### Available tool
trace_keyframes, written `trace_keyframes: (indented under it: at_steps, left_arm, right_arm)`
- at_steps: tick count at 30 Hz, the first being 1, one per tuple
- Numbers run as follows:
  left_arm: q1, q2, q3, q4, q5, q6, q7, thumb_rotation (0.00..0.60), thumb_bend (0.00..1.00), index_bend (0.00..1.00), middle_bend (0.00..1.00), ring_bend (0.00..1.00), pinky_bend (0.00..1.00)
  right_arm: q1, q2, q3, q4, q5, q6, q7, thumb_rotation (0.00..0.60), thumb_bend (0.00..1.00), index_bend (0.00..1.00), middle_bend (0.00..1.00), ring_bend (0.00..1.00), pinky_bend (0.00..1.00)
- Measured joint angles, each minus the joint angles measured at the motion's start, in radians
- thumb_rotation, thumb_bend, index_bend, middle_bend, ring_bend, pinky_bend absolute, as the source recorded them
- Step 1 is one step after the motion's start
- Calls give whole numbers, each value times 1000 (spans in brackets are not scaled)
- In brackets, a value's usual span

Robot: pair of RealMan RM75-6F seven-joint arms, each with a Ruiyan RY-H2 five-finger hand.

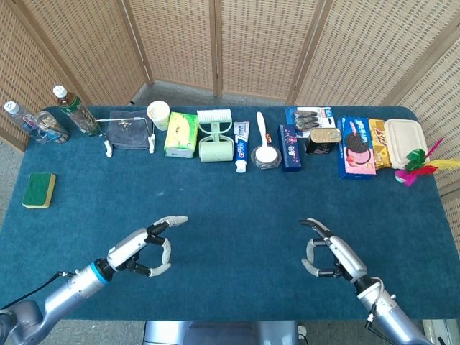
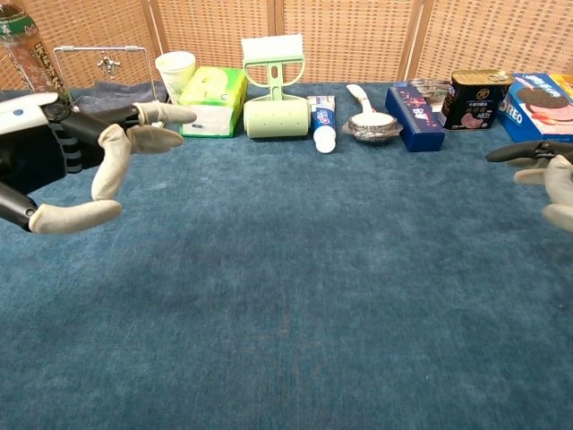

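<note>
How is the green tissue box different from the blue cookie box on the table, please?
The green tissue box is pale green and stands left of the lint roller; the blue cookie box is blue with pink and lies near the right end. The tissue box looks shorter and thicker, the cookie box longer and flatter. Both sit in the back row, untouched.

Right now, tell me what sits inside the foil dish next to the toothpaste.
A white spoon lies in the foil dish, its handle pointing toward the screen. Whether anything lies under the spoon's bowl cannot be seen.

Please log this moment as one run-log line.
left hand: open, holds nothing | right hand: open, holds nothing | both over blue tablecloth
</note>
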Motion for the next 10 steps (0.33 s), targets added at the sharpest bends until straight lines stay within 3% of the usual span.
trace_keyframes:
  at_steps: [10]
  left_arm:
    - [-33, 2, 34, -19, -4, -19, -10, 600, 512, 843, 43, 70, 0]
  right_arm:
    - [19, -11, -15, -9, 5, 4, -3, 567, 422, 698, 143, 29, 0]
